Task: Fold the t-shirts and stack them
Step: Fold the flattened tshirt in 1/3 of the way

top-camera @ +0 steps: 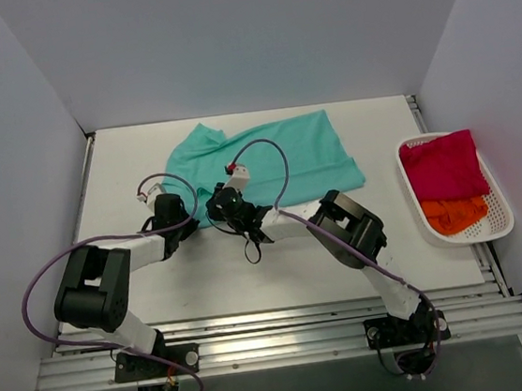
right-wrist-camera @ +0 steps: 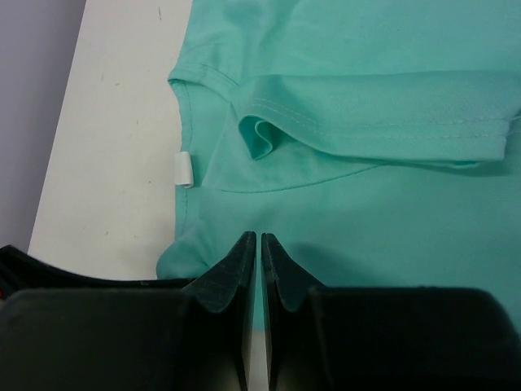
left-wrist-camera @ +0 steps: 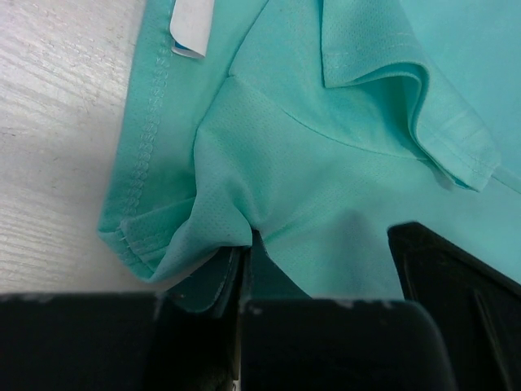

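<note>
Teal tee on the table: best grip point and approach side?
Pinch the near edge of the teal t-shirt, coming in low from the arms' side. It lies spread flat, so only the edge gives a lip to pinch. The left hand is shut on a bunched fold there, beside a stitched hem.

top view high overhead, looking down on whole table [top-camera: 126, 173]; both wrist views close, facing forward, sharing teal t-shirt [top-camera: 284, 150].
</note>
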You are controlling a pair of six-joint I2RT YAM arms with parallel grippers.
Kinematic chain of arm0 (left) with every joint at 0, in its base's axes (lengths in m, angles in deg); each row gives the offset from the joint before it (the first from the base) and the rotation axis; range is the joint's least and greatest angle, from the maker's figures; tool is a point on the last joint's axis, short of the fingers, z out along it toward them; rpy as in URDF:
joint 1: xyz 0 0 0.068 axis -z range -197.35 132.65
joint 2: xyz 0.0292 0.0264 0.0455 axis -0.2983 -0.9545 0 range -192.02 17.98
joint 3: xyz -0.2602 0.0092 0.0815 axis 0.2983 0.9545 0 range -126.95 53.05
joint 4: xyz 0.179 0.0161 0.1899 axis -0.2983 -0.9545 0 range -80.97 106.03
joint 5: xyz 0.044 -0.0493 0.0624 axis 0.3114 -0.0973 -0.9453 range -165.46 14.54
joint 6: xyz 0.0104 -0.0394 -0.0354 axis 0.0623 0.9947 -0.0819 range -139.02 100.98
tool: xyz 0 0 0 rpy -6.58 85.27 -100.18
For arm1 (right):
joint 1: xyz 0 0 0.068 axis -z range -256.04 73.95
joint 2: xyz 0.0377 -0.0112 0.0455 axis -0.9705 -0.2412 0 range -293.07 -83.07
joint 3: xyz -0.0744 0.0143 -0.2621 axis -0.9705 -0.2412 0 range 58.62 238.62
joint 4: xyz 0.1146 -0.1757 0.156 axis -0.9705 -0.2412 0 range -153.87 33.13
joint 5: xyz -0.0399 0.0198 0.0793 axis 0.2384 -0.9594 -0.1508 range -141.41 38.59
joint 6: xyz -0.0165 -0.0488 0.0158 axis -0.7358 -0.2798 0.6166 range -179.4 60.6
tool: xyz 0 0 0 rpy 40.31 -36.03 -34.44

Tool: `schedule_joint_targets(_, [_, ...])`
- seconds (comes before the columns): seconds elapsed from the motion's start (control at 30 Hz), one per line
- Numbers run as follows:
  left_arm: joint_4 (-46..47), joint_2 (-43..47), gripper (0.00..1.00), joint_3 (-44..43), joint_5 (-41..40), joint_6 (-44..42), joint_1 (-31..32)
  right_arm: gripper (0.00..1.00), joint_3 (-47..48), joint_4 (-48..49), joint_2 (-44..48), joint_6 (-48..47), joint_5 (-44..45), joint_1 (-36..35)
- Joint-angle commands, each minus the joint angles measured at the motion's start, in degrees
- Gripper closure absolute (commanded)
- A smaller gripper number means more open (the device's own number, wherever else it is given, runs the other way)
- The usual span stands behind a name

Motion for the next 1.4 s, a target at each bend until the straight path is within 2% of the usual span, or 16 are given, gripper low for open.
schedule_joint_targets(0.0, [-1.37, 1.49, 0.98, 1.67, -1.4, -0.31, 0.16, 0.96, 4.54, -2.77, -2.69, -0.11, -0.56, 0.35])
schedule_joint_targets(0.73, [-1.73, 3.43, 0.98, 2.73, -2.02, -0.84, -0.19, 0.97, 20.27, -5.76, -17.01, -1.61, -5.13, 7.64])
schedule_joint_targets(0.9, [-1.81, 3.78, 0.98, 2.82, -2.54, -1.01, -0.19, 0.94, 28.62, -2.88, -22.54, -2.4, -7.15, 10.62])
schedule_joint_targets(1.0, [-1.9, 3.7, 0.98, 2.73, -2.54, -1.19, -0.19, 0.79, 35.82, 1.52, -26.41, -3.1, -9.7, 12.56])
schedule_joint_targets(1.03, [-2.08, 3.7, 0.98, 2.65, -2.54, -1.19, -0.19, 0.57, 37.84, 3.45, -27.38, -3.28, -10.75, 13.0])
schedule_joint_targets(1.1, [-2.25, 3.78, 0.98, 2.64, -2.72, -1.36, -0.19, 0.26, 43.8, 4.78, -28.79, -4.77, -11.81, 13.62])
schedule_joint_targets(1.13, [-2.34, 3.87, 0.98, 2.65, -2.81, -1.36, -0.19, 0.07, 45.58, 5.13, -29.58, -5.73, -11.81, 13.88])
schedule_joint_targets(1.17, [-2.34, 3.96, 0.98, 2.56, -2.81, -1.36, -0.19, 0.01, 47.07, 5.66, -29.68, -7.83, -11.81, 14.06])
schedule_joint_targets(1.2, [-2.43, 3.96, 0.98, 2.56, -2.89, -1.36, -0.19, 0.0, 48.39, 6.62, -29.5, -8.98, -12.07, 14.15])
schedule_joint_targets(1.27, [-2.25, 3.87, 0.98, 2.65, -3.59, -1.45, -0.1, 0.0, 48.23, 9.0, -27.49, -11.35, -12.16, 14.5])
schedule_joint_targets(1.37, [-2.08, 3.52, 0.98, 2.47, -3.77, -1.63, -0.1, 0.0, 42.98, 13.03, -21.79, -12.15, -12.51, 15.2])
